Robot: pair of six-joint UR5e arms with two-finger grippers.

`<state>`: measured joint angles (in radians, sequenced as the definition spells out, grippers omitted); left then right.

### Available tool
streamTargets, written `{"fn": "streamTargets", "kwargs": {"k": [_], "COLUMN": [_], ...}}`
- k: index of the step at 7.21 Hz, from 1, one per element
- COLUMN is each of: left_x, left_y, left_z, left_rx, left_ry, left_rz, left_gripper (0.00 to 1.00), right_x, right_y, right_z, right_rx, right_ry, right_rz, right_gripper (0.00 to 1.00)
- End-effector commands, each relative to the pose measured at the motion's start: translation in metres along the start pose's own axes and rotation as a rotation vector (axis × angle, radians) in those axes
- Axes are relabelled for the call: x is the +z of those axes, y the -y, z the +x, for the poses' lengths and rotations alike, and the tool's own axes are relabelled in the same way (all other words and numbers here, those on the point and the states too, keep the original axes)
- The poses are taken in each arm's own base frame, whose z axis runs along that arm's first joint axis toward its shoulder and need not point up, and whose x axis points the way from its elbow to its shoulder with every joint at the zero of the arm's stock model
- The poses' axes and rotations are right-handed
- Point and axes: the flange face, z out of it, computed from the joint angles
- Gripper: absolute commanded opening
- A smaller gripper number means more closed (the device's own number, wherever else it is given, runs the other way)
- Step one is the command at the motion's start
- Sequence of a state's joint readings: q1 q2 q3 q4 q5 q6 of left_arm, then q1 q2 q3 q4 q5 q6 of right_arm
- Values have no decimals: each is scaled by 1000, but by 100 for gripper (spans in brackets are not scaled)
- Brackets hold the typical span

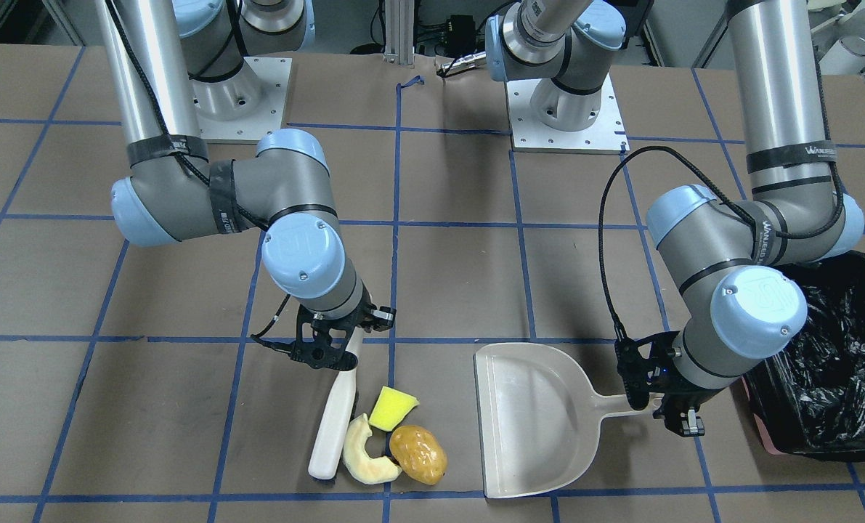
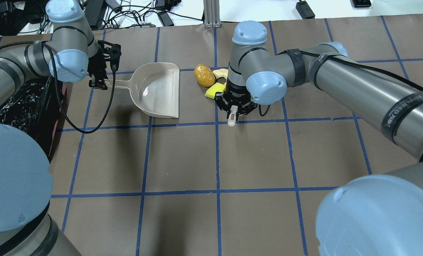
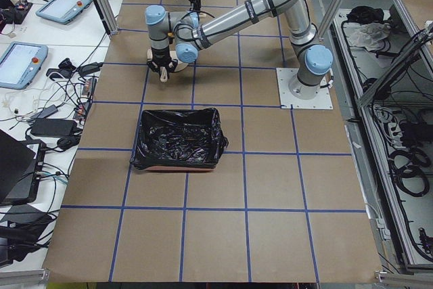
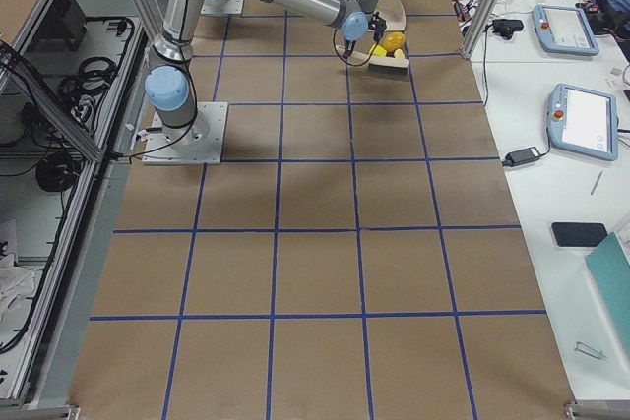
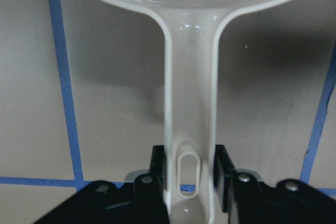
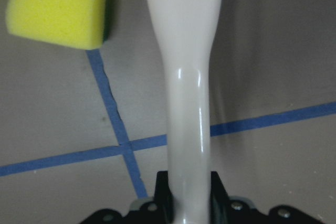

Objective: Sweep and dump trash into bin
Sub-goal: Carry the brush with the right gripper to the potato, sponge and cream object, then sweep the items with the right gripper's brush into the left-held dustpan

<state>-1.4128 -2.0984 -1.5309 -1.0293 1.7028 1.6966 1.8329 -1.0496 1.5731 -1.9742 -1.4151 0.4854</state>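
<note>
The trash lies together on the table: a pale cream curved slice (image 1: 365,456), a yellow-green wedge (image 1: 392,408) and a golden-brown lump (image 1: 418,455). My right gripper (image 1: 345,347) is shut on the handle of a white brush (image 1: 334,425), which rests just beside the cream slice, on the side away from the dustpan. The right wrist view shows the handle (image 6: 185,77) and the wedge (image 6: 58,6). My left gripper (image 1: 661,407) is shut on the handle of the beige dustpan (image 1: 541,421), whose mouth faces the trash. The black-lined bin (image 1: 831,363) stands just beyond the left arm.
The dustpan pan (image 2: 158,90) holds nothing and lies flat on the brown paper with blue tape lines. The bin (image 3: 179,139) sits well in from the table's edge at my left. Both arm bases (image 1: 566,109) stand at the back.
</note>
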Motion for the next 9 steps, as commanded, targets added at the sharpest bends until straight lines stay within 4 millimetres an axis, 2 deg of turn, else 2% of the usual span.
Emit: {"fn": "streamTargets", "kwargs": {"k": [1,3,5,8,9], "left_x": [-1,-1,-1,-1,0], "left_y": [0,1,0,1,1], "left_z": [0,0,0,0,1], "left_rx": [0,3,1,3,3], "left_ry": [1,2,2,2,0], "left_rz": [0,1,1,1,2], "left_gripper": [10,10,10,10,10], "right_x": [5,9,16,16,23], "right_y": [-2,-8,-26,-52,-61], "right_z": [-48,-92,-125,-159,-169], "right_rx": [26,38,45,54,45], "right_ry": [20,48,83,164,164], "right_rz": [10,17,-1,-12,-14], "right_gripper": [0,0,0,0,0]}}
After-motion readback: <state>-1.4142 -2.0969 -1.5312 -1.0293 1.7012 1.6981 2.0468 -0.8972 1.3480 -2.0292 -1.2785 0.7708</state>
